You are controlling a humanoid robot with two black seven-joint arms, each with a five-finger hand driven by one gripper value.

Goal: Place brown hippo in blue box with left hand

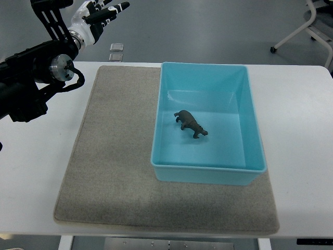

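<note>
A small brown hippo [190,124] stands on the floor of the blue box [252,120], near its middle. The box sits on the right part of a grey mat [112,156]. My left hand [101,14] is raised at the top left, well away from the box, beyond the table's far edge. Its black and white fingers are spread and hold nothing. The left arm's black links run down along the left edge. No right arm shows.
The white table [296,130] carries the mat and box. Two small clear squares [116,51] lie on the floor beyond the table's far edge. A chair base [312,31] stands at the top right.
</note>
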